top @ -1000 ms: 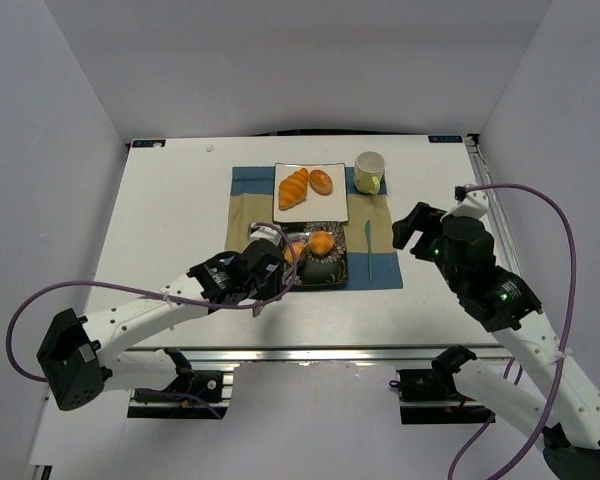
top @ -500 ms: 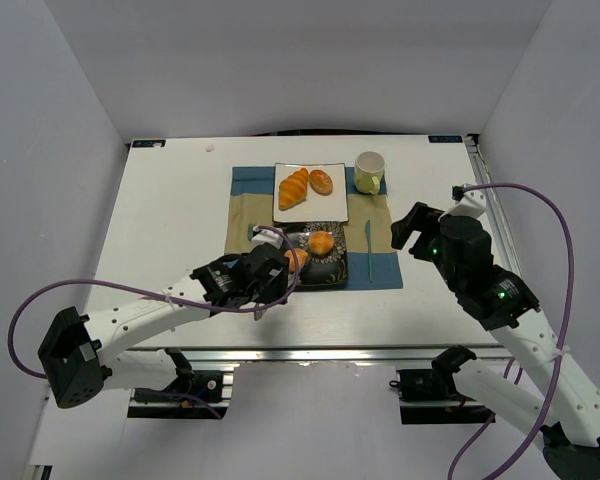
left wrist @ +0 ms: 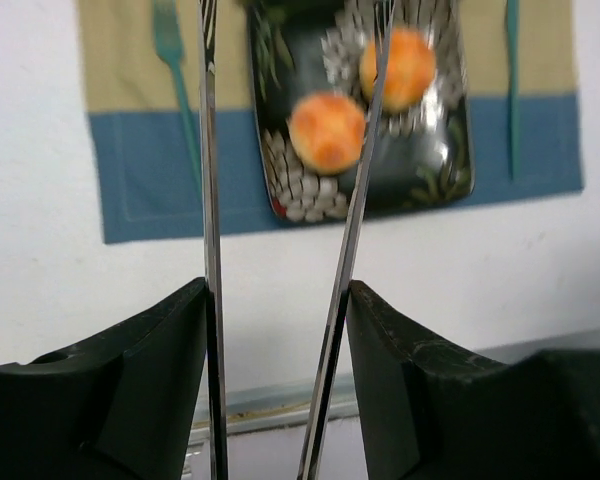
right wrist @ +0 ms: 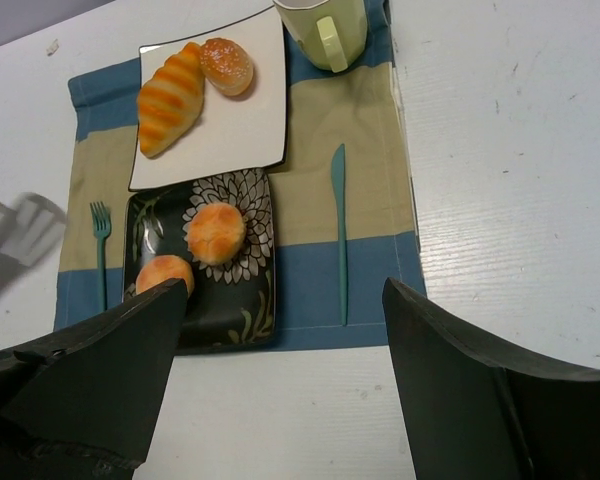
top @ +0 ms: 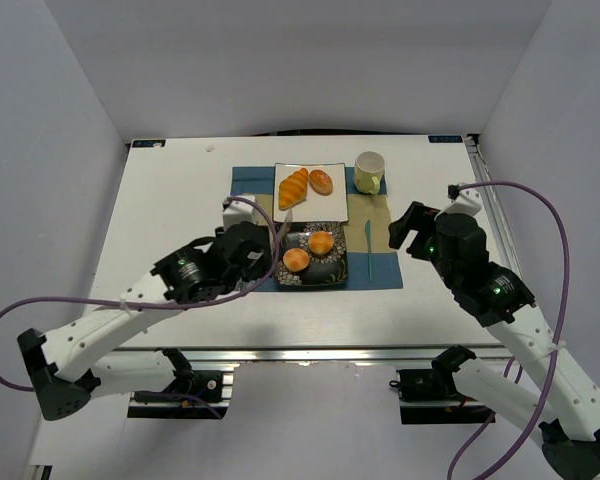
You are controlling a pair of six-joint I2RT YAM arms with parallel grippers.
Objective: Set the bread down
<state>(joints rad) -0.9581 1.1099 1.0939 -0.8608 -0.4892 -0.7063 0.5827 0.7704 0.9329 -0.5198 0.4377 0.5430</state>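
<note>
Two round golden buns lie on the dark flowered plate (top: 332, 272): one at its near left (top: 297, 260), one nearer its middle (top: 322, 242). Both show in the left wrist view (left wrist: 327, 131) (left wrist: 400, 68) and the right wrist view (right wrist: 165, 272) (right wrist: 216, 232). My left gripper (top: 248, 245) (left wrist: 277, 300) grips thin metal tongs (left wrist: 208, 150). The tong blades are spread and empty, above and left of the plate. My right gripper (top: 412, 228) (right wrist: 285, 300) is open and empty, right of the placemat.
A white plate (top: 332, 205) behind the dark one holds a striped croissant (top: 293, 187) and a brown roll (top: 321, 181). A pale cup (top: 369, 171) stands at the back right. A teal knife (top: 369, 245) and fork (right wrist: 100, 250) lie on the blue and tan placemat (top: 385, 268).
My left arm has drawn back left and up from the dark plate. The near-left bun, earlier at the tongs, now lies free on the plate. The right arm barely moved.
</note>
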